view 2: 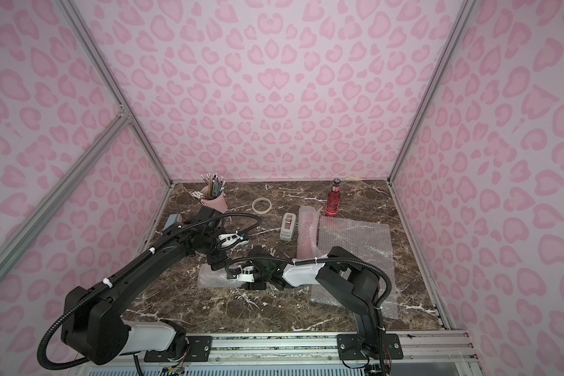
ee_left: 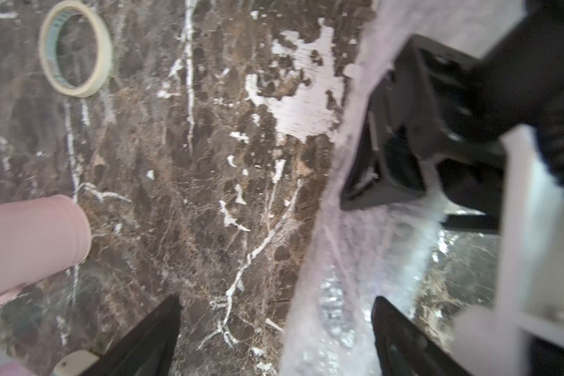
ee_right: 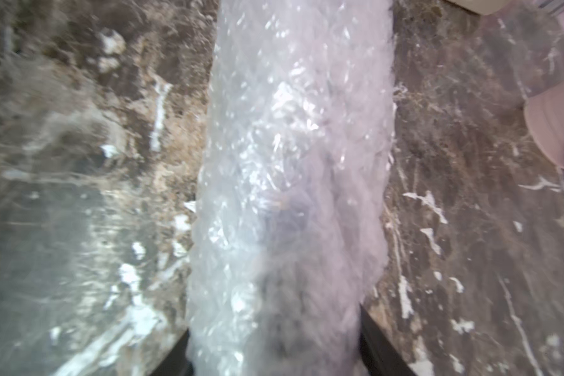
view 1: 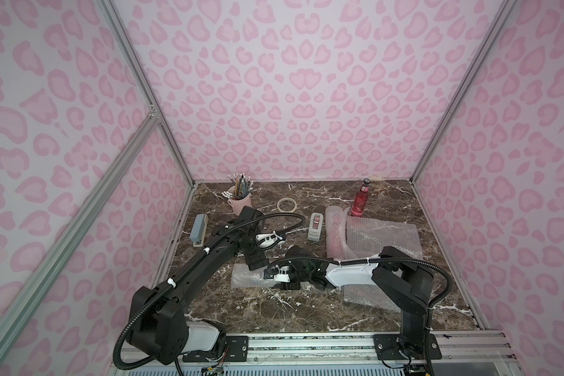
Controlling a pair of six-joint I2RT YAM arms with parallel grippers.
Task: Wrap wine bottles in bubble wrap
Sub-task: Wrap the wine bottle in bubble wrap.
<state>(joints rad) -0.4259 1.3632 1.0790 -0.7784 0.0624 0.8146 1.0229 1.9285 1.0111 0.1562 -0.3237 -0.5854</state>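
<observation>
Clamping with my right pincer [ee_right: 274, 351] the roll of bubble wrap [ee_right: 287, 162], I have it lying left of middle on the marble table [view 1: 274, 312] (a dark shape shows dimly inside). My left pincer [ee_left: 274, 325] hangs over its far edge, jaws wide apart. A pink-red bottle [view 1: 358, 201] stands upright far right, beside flat sheets [view 1: 385, 236].

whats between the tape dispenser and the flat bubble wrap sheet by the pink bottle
A pinkish rolled tube of bubble wrap lies between the tape dispenser and the flat sheet, as both top views show.
</observation>
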